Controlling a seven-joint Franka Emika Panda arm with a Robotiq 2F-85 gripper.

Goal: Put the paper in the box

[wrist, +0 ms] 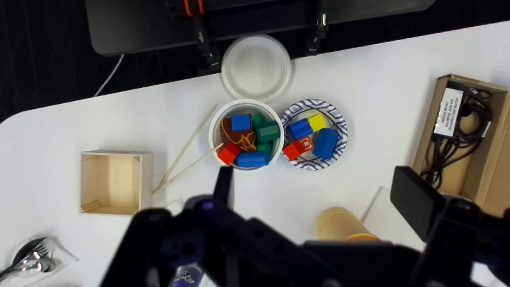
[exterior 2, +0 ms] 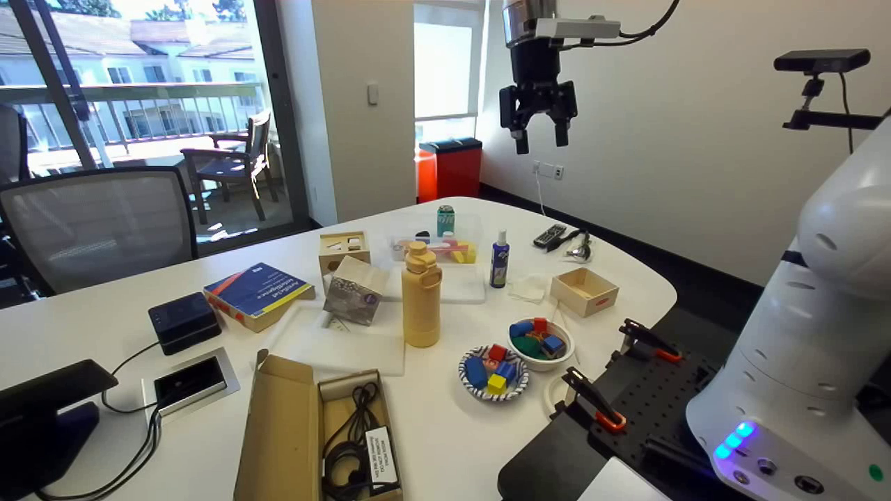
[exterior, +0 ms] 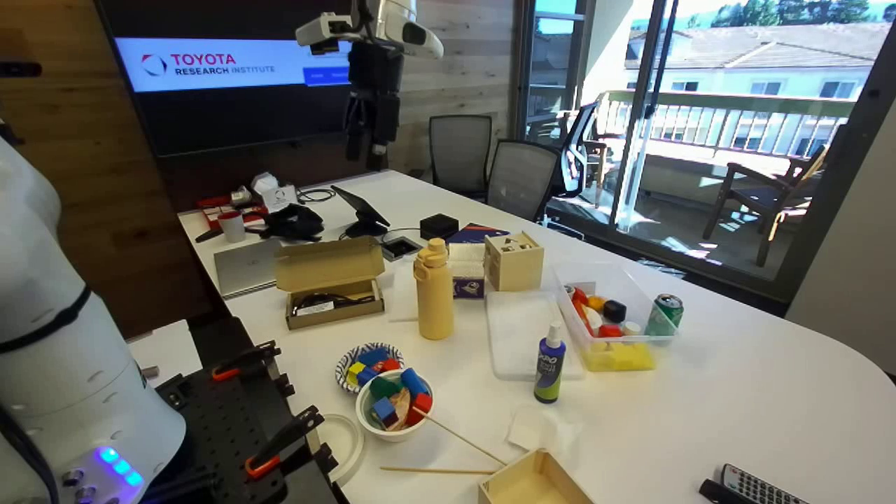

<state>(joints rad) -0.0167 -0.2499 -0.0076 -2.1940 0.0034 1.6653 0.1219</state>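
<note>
The paper (exterior: pixel 542 430) is a thin, crumpled white sheet lying flat on the white table. It also shows in an exterior view (exterior 2: pixel 527 289), near the spray bottle. In the wrist view it is mostly hidden behind the gripper. The box (exterior: pixel 343 316) is a shallow brown cardboard box with its lid folded open and a black cable inside. It also shows in an exterior view (exterior 2: pixel 339 410) and at the right of the wrist view (wrist: pixel 456 172). My gripper (exterior 2: pixel 541 139) is open and empty, high above the table. Its fingers are wide apart in the wrist view (wrist: pixel 314 181).
A yellow bottle (exterior: pixel 435 297) stands between the box and the paper. A spray bottle (exterior: pixel 549 367) stands close to the paper. A white bowl (exterior: pixel 395 430) and a patterned bowl (exterior 2: pixel 494 396) hold blocks. Two thin sticks and a wooden box (exterior 2: pixel 585 292) lie nearby.
</note>
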